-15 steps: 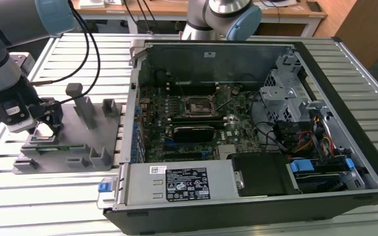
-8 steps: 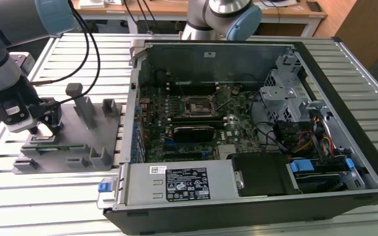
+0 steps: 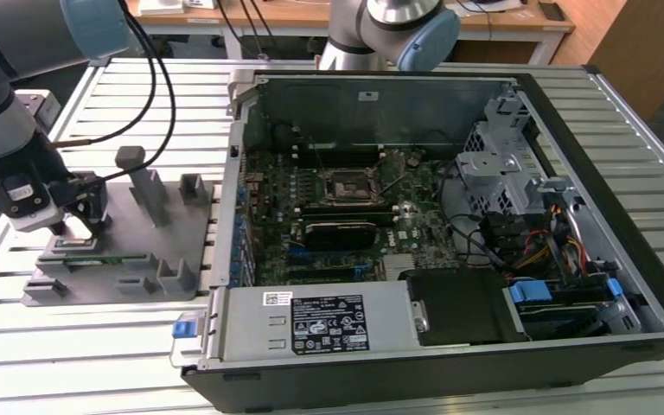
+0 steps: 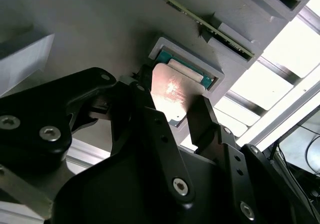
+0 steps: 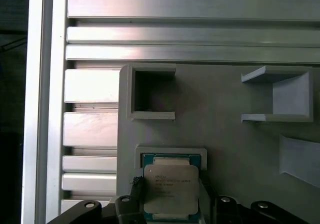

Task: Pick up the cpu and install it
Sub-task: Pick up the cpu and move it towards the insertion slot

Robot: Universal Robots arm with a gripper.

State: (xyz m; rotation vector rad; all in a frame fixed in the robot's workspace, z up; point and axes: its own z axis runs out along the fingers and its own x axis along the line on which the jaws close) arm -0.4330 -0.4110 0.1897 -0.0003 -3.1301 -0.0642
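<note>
Gripping the cpu (image 4: 170, 87) by two opposite edges, as far as both wrist views let me judge, the gripper (image 4: 172, 107) has its black fingers (image 4: 202, 116) drawn in against the chip's sides, one on each flank, with the silvery top plate bare between them. In the first wrist view the gripper (image 5: 171, 190) shows the same hold: the cpu (image 5: 171, 183) lies flat in a shallow square pocket, green board edge showing round the plate, and I see no gap that would say it has left its seat. That pocket belongs to a grey holder block (image 5: 225, 134), which also carries several raised posts and open-sided boxes; a green strip of board stands in a slot near the pocket in the second wrist view. In the exterior view the gripper (image 3: 73, 226) is low over that holder block (image 3: 136, 277), which sits on a slatted aluminium table (image 3: 136, 86) at the exterior view's left. Just beside the block, towards the exterior view's right, lies an opened computer case (image 3: 643, 216) with its motherboard (image 3: 309, 169) exposed, and the black square socket (image 3: 347, 184) near the board's middle looks unfilled. By my reading the task is at its first step: the hold appears made, while the lift, the carry across to the case and the seating in the socket are all not yet done.
</note>
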